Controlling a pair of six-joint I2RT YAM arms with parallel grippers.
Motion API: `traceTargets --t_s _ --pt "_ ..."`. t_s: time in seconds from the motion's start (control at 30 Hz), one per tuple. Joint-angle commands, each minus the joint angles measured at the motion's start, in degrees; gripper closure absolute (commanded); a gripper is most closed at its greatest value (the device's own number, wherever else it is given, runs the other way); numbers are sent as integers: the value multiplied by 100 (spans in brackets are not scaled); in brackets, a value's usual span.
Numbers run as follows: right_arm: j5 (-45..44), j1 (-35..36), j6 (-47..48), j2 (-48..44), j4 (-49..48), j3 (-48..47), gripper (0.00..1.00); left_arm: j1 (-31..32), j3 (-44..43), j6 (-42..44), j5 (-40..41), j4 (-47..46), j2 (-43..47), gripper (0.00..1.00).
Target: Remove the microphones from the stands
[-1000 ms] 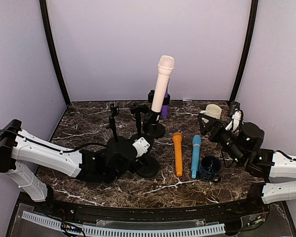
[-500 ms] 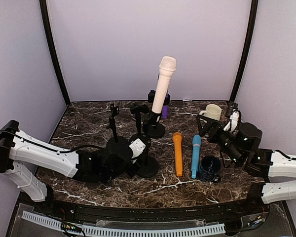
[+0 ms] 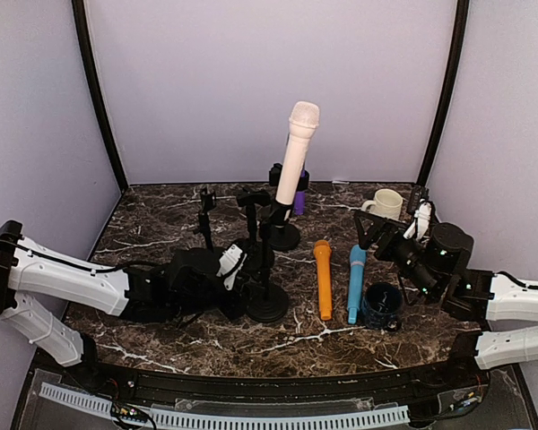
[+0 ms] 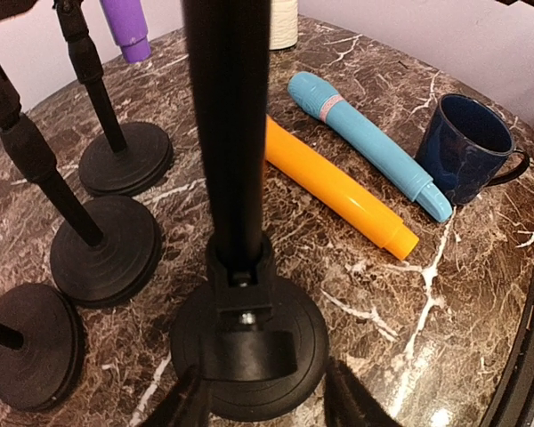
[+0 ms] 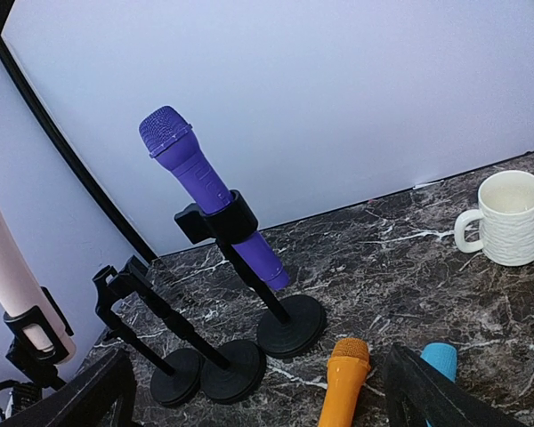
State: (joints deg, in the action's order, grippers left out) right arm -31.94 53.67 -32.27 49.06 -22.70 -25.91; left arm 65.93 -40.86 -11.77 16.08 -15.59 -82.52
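A cream microphone (image 3: 297, 157) stands clipped in a black stand (image 3: 267, 269), whose round base (image 4: 249, 351) lies below my left gripper's fingers (image 4: 182, 405). My left gripper (image 3: 254, 300) is above the table, half open at that stand, one finger on each side. A purple microphone (image 5: 205, 187) sits in another stand (image 5: 289, 325) at the back, partly hidden behind the cream one in the top view. My right gripper (image 5: 258, 400) hangs open to the right, above the table, pointing at the purple microphone and holding nothing.
An orange microphone (image 3: 323, 278) and a blue microphone (image 3: 355, 282) lie side by side on the marble. A navy mug (image 3: 381, 305) sits beside the blue one, a cream mug (image 3: 387, 203) at the back right. Two bare stands (image 3: 206, 224) crowd the left.
My left wrist has drawn back to the left and its jaws have narrowed. The right gripper has edged slightly left, still open.
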Motion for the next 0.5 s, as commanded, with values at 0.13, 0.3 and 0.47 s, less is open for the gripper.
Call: traceTargets --t_s 0.13,0.3,0.47 --pt "4 -39 -42 13 -240 -94 2 12 370 689 430 -338 830 27" --pt "-18 -41 -27 94 -326 -100 2 179 88 1585 827 -153 497 20" --pt "-38 -39 -29 86 -322 -75 2 250 -136 1903 1115 -187 198 19"
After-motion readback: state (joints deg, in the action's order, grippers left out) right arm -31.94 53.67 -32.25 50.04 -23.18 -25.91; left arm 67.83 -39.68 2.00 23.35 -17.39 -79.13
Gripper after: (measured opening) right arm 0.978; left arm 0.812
